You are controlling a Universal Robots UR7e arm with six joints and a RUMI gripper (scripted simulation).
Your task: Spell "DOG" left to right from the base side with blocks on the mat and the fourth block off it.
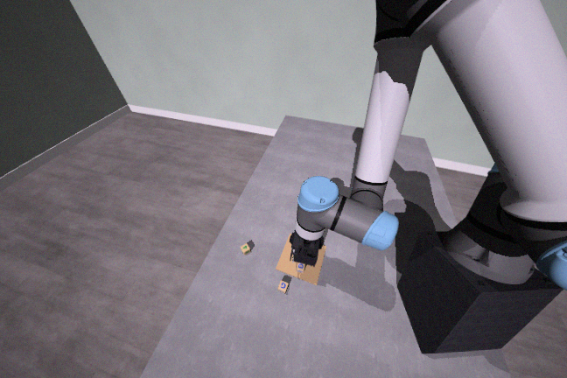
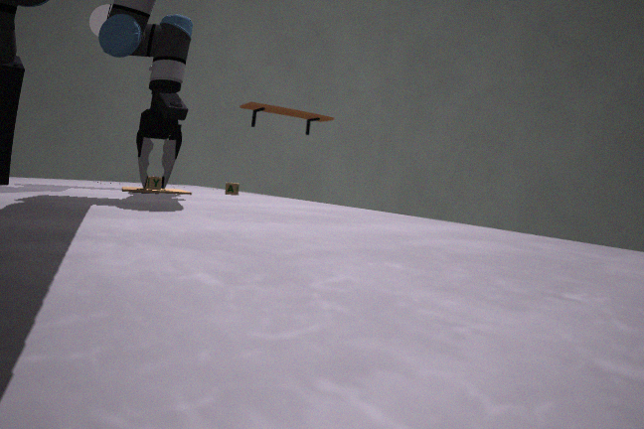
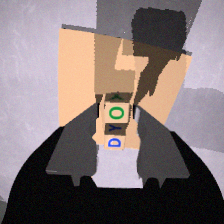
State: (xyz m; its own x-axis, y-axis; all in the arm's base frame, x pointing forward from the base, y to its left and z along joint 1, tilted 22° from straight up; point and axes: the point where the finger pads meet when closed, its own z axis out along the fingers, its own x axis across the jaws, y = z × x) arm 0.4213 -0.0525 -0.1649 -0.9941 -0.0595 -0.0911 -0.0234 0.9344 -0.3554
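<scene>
My gripper (image 2: 155,185) (image 3: 115,105) is low over the tan mat (image 1: 313,277) (image 3: 75,75), its fingers slightly open on either side of the O block (image 3: 116,113), with narrow gaps. The O block stands on the mat; its side (image 2: 154,183) shows a green Y. The D block (image 1: 300,267) (image 3: 114,142), blue letter up, is on the mat right beside it in line; any gap between them is hard to judge. The G block (image 1: 283,285) lies off the mat, just beyond its edge. The gripper hides the O block in the top view.
The fourth block (image 1: 245,248) (image 2: 232,189), showing a green A on its side in the exterior view, lies off the mat toward the table's long edge. The robot's base stands on the opposite side of the mat. A wooden shelf (image 2: 286,110) is on the wall behind.
</scene>
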